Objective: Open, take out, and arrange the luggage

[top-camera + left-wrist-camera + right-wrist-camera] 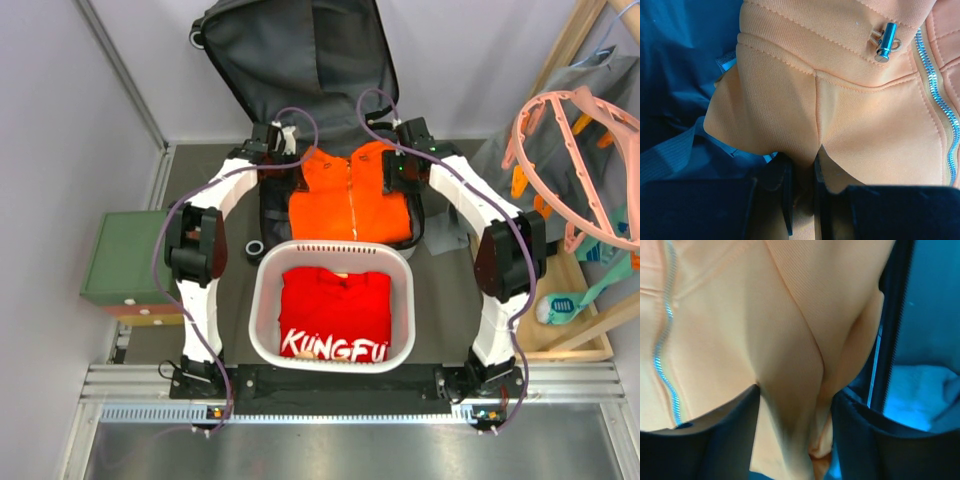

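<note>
The luggage [300, 60] lies open at the back of the table, its dark grey lined lid leaning up and away. An orange zip jacket [350, 200] is spread over its lower half, between my two grippers. My left gripper [275, 165] is at the jacket's left shoulder. In the left wrist view it [802, 185] is shut on a pinched fold of the orange jacket [865, 130]. My right gripper [400, 170] is at the right shoulder. In the right wrist view it [795, 420] stands open, with a loose fold of the jacket [730, 340] hanging between its fingers.
A white perforated basket [262, 300] holding a folded red shirt [335, 310] stands just in front of the luggage. Green-topped boxes [125, 255] sit at the left. Pink hangers [570, 150] and a wooden rack [585, 330] crowd the right side.
</note>
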Controlling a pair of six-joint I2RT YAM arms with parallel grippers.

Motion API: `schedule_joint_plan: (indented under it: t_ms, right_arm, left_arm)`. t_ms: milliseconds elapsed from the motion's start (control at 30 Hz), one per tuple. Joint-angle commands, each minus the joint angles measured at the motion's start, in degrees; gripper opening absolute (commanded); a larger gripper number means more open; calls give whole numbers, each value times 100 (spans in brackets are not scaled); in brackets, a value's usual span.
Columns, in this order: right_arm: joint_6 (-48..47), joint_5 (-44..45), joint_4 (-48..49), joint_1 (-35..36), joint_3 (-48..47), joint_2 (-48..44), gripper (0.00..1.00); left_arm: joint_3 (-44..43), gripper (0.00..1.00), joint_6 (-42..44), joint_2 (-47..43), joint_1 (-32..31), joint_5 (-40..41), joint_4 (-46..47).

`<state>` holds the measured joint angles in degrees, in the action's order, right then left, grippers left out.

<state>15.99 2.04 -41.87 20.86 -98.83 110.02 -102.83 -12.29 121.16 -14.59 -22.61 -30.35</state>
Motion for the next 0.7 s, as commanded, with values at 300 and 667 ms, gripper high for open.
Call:
schedule_joint_plan:
  t_ms: [300,667]
  right_arm:
    - [229,-765,-445,-21,768,-402,76]
    - [317,-1758,11,-65,865,178,67]
  left_arm:
    - [175,6,227,-58,70,-50,363]
    - [535,48,69,-409,79,-261,-84]
